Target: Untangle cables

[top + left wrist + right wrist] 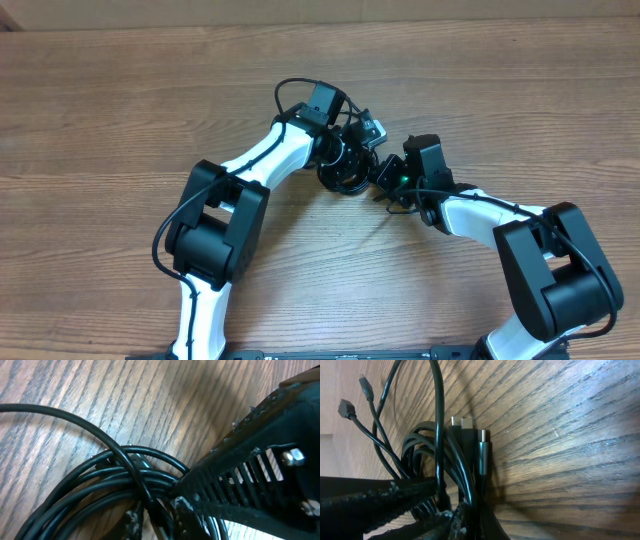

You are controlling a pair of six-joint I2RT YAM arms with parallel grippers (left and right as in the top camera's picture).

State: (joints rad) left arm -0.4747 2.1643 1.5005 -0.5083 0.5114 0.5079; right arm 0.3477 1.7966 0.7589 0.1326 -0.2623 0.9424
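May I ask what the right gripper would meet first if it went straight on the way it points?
The cables: their coiled bundle lies right at the right gripper's tips; depth is unclear.

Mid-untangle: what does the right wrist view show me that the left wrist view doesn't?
Only right wrist: the plug ends. Three metal-tipped plugs lie side by side against the coiled cables, and two small dark plugs sit on loose ends at upper left. The right gripper is shut on the cables.
Both: one strand arcing out of the coil, and the left gripper at the coil's edge.
Also in both: the black coil lying on the wooden table.
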